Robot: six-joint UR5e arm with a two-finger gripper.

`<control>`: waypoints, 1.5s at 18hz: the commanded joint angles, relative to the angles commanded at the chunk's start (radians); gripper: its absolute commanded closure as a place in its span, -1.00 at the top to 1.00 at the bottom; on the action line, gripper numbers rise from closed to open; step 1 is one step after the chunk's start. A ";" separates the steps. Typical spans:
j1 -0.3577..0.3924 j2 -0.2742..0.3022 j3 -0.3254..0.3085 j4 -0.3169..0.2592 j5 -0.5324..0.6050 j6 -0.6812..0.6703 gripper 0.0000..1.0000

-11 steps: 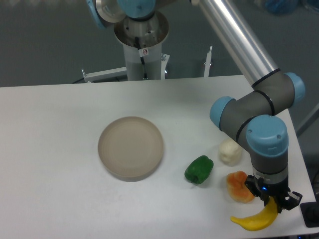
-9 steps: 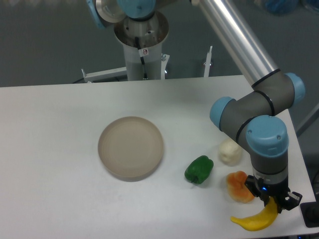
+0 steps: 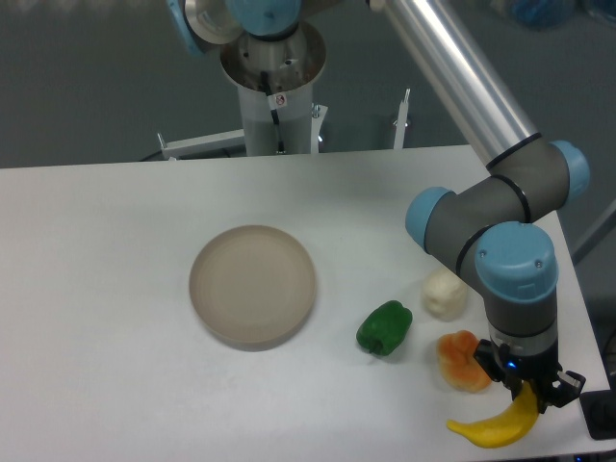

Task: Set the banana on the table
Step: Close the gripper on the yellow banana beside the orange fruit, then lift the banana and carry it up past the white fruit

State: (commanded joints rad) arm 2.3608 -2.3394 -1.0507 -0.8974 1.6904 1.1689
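The yellow banana (image 3: 493, 426) is at the front right corner of the white table (image 3: 115, 289), curving left from its upper end. My gripper (image 3: 526, 388) points down at a slant and is shut on that upper end. Whether the banana's lower tip touches the tabletop I cannot tell. The arm's blue-capped wrist stands directly above the gripper.
A lumpy orange fruit (image 3: 461, 359) lies just left of the gripper. A green pepper (image 3: 385, 327) and a pale white object (image 3: 444, 294) sit nearby. A round beige plate (image 3: 252, 285) rests mid-table. The table's right and front edges run close to the banana.
The gripper and the banana have stayed put. Nothing else has moved.
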 joint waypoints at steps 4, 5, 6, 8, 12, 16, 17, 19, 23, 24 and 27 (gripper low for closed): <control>0.011 0.067 -0.089 -0.008 0.000 0.005 -0.41; 0.012 0.087 -0.112 -0.011 0.000 0.009 -0.41; 0.014 0.109 -0.136 -0.012 0.002 0.017 -0.41; 0.026 0.162 -0.195 -0.018 0.003 0.041 -0.41; 0.055 0.279 -0.340 -0.032 0.002 0.109 -0.41; 0.081 0.371 -0.469 -0.031 -0.002 0.173 -0.41; 0.083 0.389 -0.503 -0.029 -0.002 0.189 -0.41; 0.093 0.423 -0.583 -0.025 0.000 0.234 -0.41; 0.097 0.526 -0.724 -0.025 -0.011 0.285 -0.41; 0.098 0.546 -0.757 -0.025 -0.014 0.285 -0.41; 0.098 0.597 -0.848 -0.023 -0.025 0.285 -0.41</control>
State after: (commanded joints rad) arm 2.4590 -1.7428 -1.8988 -0.9204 1.6659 1.4542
